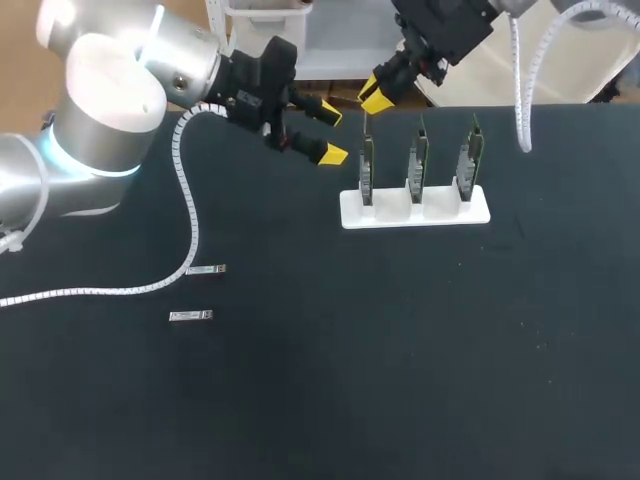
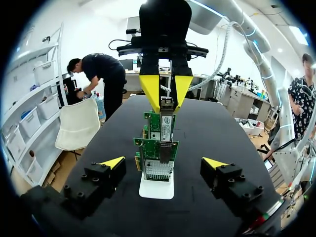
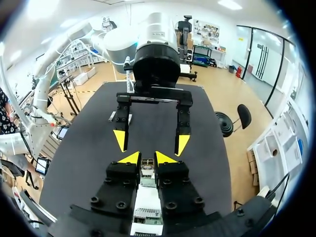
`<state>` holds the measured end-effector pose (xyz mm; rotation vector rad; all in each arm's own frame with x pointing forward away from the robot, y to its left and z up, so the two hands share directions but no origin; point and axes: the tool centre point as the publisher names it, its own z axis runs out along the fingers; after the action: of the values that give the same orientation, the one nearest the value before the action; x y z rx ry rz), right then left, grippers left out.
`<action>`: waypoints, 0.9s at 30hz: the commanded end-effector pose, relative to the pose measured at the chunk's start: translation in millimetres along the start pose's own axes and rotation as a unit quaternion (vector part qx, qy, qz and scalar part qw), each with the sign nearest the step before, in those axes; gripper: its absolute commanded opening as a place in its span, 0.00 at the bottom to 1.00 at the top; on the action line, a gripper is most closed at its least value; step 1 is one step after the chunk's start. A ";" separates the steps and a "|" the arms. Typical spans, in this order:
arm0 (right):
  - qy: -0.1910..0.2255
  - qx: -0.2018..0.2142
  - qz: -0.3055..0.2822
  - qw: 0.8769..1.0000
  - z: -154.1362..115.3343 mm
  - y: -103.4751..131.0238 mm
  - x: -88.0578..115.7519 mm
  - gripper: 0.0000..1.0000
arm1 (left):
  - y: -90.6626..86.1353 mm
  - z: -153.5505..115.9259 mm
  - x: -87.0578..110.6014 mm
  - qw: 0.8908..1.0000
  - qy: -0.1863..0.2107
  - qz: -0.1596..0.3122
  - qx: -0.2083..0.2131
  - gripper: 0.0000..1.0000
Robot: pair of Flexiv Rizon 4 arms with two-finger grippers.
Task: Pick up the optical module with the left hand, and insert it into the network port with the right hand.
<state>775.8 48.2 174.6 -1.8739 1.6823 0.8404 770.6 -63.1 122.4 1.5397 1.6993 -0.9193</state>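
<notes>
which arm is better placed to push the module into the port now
Right. Its tool is shut on the optical module right over the end network card in the white stand; the left tool hangs open and empty beside it.

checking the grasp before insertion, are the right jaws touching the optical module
Touching. The left wrist view shows the right gripper with its jaws pressed against the optical module from both sides, above the network card.

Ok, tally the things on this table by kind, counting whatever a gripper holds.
Modules: 3, one in the right gripper
Cards: 3
Stand: 1
Total: 7
</notes>
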 end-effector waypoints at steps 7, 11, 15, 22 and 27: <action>0.006 0.021 -0.018 1.000 -1.9 4.8 0.2 0.00 | 0.7 0.3 -0.7 1.000 0.002 -0.001 0.001 1.00; 0.010 0.031 -0.028 0.999 -3.1 7.2 0.0 0.00 | 0.7 0.3 -0.7 1.000 0.002 -0.001 0.001 1.00; 0.012 0.033 -0.033 0.999 -3.3 10.3 -0.5 0.00 | 0.7 0.3 -0.7 1.000 0.002 -0.001 0.001 1.00; 0.016 0.032 -0.034 0.999 -2.1 13.4 1.3 0.00 | 0.7 0.3 -0.7 1.000 0.002 -0.001 0.001 1.00; 0.017 0.033 -0.031 0.999 -1.3 14.1 2.8 0.00 | 0.7 0.3 -0.7 1.000 0.002 -0.001 0.001 1.00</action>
<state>766.8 44.4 175.0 -1.9044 1.6418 0.7358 770.6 -63.1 122.3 1.5398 1.6992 -0.9192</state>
